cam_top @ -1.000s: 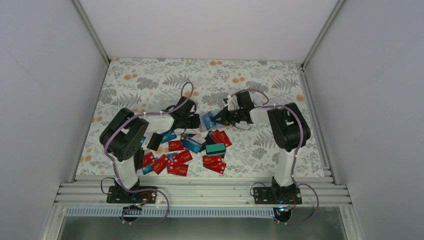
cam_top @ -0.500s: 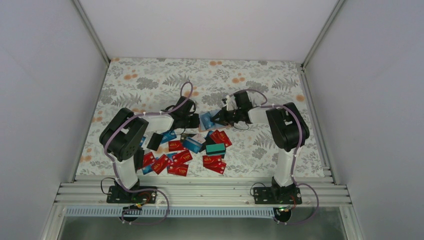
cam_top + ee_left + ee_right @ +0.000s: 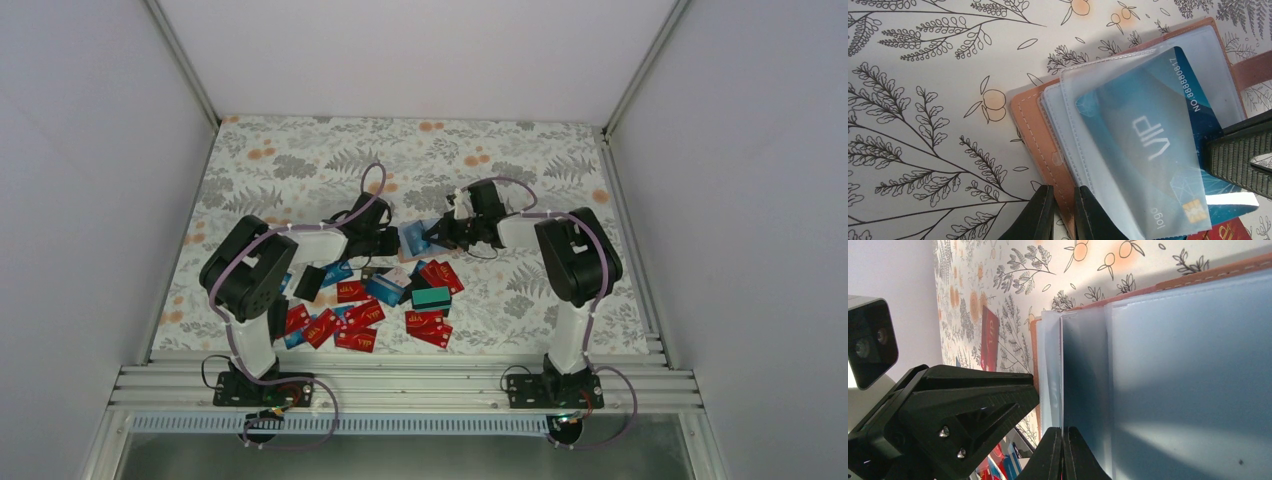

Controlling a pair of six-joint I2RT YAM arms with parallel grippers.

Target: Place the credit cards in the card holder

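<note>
Card holder (image 3: 1030, 125) is laid open on the floral tablecloth (image 3: 923, 125), mid-table betw. the two grippers. Its tan cover edge is straddled by the L gripper (image 3: 1064, 217), fingers part open w/ only the leather betw. them. A blue VIP card (image 3: 1205, 115) is seen partly inside a clear sleeve (image 3: 1070, 90), one end sticking out. The sleeve is gripped by the R gripper (image 3: 1063, 450), fingers pressed together on the thin edge. Other credit cards (image 3: 356, 340), mostly red w/ a teal card (image 3: 431, 297), are scattered nearer the arm bases, close to the holder.
</note>
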